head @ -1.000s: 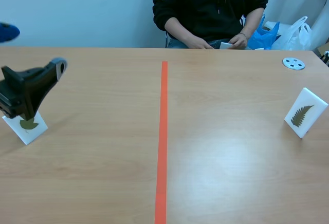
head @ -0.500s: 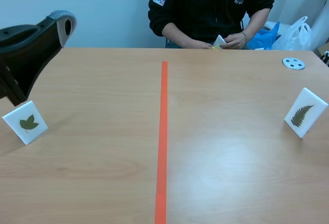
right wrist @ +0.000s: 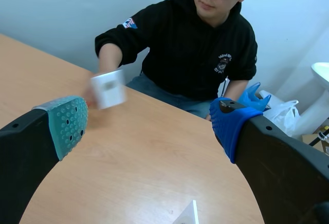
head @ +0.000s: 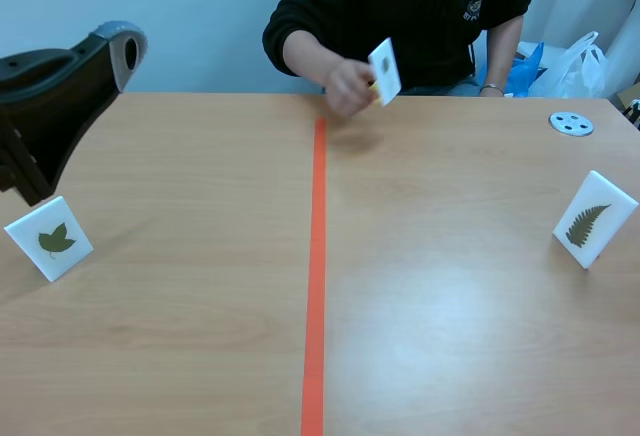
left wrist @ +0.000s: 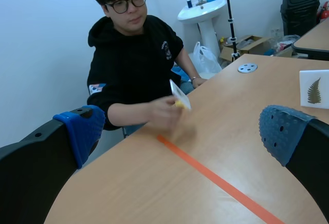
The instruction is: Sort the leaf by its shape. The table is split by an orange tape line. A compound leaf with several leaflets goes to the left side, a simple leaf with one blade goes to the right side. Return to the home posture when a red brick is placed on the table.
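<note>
The held card [head: 384, 69] in the person's hand [head: 347, 86] is smeared by motion in every view, so I cannot tell what leaf it bears. In the scene view my left arm [head: 55, 96] runs off the edge, and from there I cannot tell how its jaws stand. The person [head: 400, 6] is cut off above the shoulders. Under my right jaws only a white card corner [right wrist: 189, 215] shows, its face hidden. Beyond my left jaws the fern card [left wrist: 314, 89] is clipped by the edge.
</note>
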Robot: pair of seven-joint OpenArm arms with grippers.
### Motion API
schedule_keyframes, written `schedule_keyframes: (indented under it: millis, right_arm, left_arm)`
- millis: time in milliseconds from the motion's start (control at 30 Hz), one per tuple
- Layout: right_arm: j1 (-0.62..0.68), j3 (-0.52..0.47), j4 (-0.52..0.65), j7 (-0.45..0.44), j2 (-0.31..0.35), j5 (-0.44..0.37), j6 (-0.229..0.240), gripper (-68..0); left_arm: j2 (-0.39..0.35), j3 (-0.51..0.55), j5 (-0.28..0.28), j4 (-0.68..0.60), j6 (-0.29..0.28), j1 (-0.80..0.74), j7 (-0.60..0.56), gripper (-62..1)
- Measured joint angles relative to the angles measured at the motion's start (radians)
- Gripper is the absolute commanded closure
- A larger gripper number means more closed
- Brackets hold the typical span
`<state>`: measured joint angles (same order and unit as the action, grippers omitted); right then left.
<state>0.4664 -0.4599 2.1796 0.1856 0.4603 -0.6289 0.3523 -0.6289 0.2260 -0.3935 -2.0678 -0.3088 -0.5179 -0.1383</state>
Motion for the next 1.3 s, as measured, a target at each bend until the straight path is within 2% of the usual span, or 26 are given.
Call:
schedule_keyframes:
  millis: [767,1000,1133,1300]
  right_arm:
    - [0.000,0.000,0.000,0.000,0.000,0.000,0.000,-48.9]
    - [0.000,0.000,0.000,0.000,0.000,0.000,0.000,-48.9]
    - [0.000,0.000,0.000,0.000,0.000,0.000,0.000,-48.9]
    - [0.000,0.000,0.000,0.000,0.000,0.000,0.000,-48.9]
  left_arm:
    - [0.000,0.000,0.000,0.005,0.000,0.000,0.012,-62.3]
    - [-0.006,-0.006,0.000,0.020,-0.006,0.002,0.051,-62.3]
    - [-0.006,-0.055,0.000,0.111,-0.027,0.044,0.048,-62.3]
    - [-0.042,-0.190,0.005,0.312,-0.037,0.164,0.044,-62.3]
